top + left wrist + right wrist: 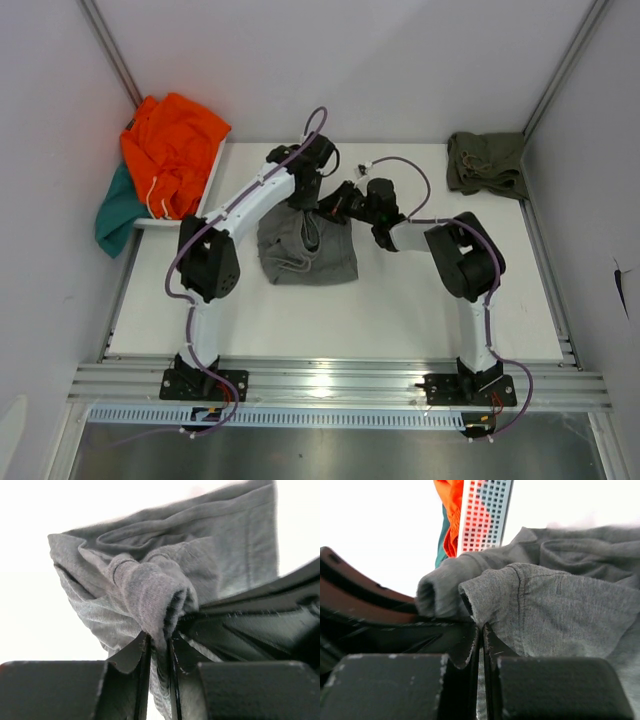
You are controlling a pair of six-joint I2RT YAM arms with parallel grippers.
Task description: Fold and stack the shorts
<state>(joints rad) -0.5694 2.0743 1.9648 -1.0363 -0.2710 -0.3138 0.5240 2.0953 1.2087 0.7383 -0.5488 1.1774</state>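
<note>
I hold the far edge of the grey shorts (305,248) in both jaws, mid-worktop (400,310); cloth trails toward the near edge, olive shorts (487,163) nearer my right arm (465,255).

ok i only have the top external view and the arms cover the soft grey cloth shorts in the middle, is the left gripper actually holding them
observer: Yes. In the left wrist view the left gripper is shut on a bunched fold of the soft grey cloth shorts.
operator: and the right one
observer: The right gripper is shut on a stitched hem of the same shorts.
operator: anything behind it
observer: A white perforated panel, with the orange cloth garment showing beside it and through its holes.
</note>
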